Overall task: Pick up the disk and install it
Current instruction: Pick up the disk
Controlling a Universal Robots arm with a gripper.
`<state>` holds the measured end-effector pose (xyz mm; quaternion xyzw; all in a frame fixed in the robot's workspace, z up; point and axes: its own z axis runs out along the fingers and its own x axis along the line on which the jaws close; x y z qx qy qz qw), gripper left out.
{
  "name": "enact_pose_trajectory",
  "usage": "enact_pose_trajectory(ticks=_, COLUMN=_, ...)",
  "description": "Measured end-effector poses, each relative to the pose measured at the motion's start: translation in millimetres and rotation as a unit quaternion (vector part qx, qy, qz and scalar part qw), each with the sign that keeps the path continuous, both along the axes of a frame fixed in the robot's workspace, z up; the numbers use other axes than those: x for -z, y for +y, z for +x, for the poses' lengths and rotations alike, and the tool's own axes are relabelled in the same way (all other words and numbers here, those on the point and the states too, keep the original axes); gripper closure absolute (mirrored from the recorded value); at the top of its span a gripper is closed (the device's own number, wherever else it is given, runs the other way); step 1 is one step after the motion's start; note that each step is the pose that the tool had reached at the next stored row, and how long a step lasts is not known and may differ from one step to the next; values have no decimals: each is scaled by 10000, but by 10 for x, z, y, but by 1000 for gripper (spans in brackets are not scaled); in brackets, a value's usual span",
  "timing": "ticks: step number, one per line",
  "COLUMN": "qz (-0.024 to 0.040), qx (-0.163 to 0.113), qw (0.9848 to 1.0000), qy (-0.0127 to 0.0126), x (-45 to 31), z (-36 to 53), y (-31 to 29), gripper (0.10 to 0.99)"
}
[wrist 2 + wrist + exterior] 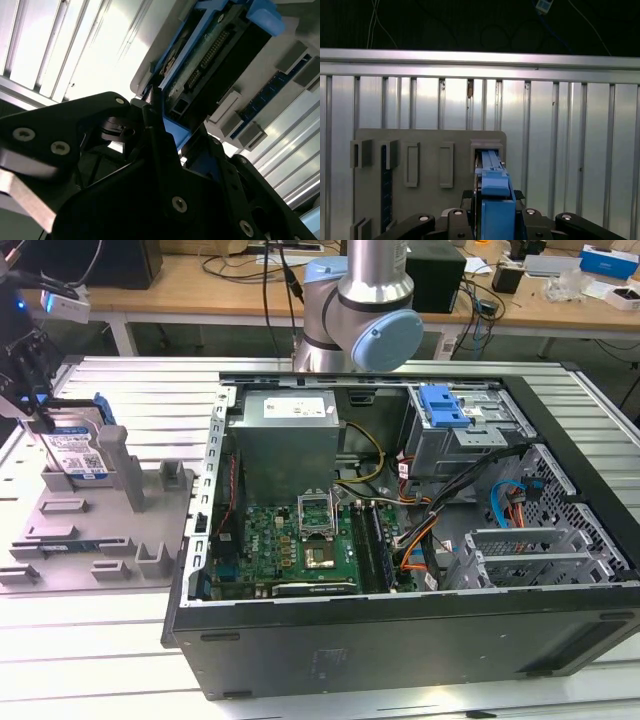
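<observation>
A slotted alu. table (120, 380) is spanned by the whole setup. An open PC case (400, 640) is laid flat on it, centre to the exterior view's right, w/ motherboard (290, 540) exposed and the grey PSU box (285, 440) seated toward the far wall. The arm (355, 300) is seen behind the case. A grey fixture tray (100, 530) is placed just beside the case, on the exterior view's left.

The disk (75, 452) is stood upright on edge in a slot at the tray's far end, label facing the camera, blue bracket around it. The gripper (38, 422) is positioned over the disk's top edge. In the second wrist view the black fingers (156, 107) are seen narrowed onto the disk (210, 55), one pressed against the bracket; the jaws appear clamped on it. A blue latch (445, 405) is seen on the drive cage.
</observation>
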<state>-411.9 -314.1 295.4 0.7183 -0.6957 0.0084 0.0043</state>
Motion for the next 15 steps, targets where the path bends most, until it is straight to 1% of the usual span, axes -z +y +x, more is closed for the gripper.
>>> enact_pose_trajectory(ticks=5, qz=0, qx=0, qw=10000, qy=-1, x=2, z=-1, y=0, gripper=694)
enact_pose_trajectory(ticks=8, qz=0, qx=0, qw=10000, qy=0, x=2, z=-1, y=0, gripper=718)
enact_pose_trajectory(ticks=15, qz=7, qx=1, qw=10000, qy=-3, x=-6, z=-2, y=0, gripper=718)
